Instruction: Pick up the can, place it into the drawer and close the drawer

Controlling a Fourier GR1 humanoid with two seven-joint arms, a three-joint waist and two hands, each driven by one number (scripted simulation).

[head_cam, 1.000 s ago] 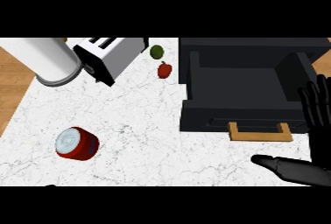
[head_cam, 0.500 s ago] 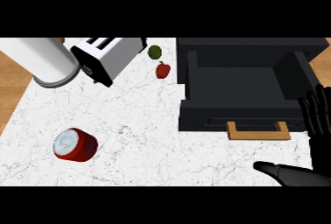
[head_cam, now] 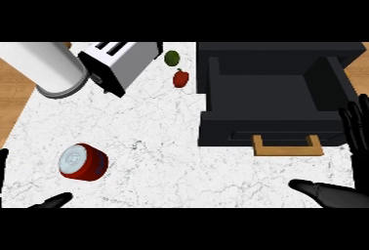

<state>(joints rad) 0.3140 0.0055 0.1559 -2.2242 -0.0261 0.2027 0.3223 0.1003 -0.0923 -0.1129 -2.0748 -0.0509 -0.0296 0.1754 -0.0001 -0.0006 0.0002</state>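
The can, red with a pale lid, is seen standing upright on the white tabletop, at the left and well apart from the drawer, which stands open with its wooden handle toward the viewer. Nothing is held. The right hand is shown spread at the lower right, its fingers straight up along the right edge beside the drawer. Of the left hand only dark tips are seen at the lower left near the can; whether it is spread or curled cannot be told. The pick-up is judged not yet begun. The nearer left hand is best used, closed across the can's round side rather than its ends, since a standing can is likely to tip when nudged.
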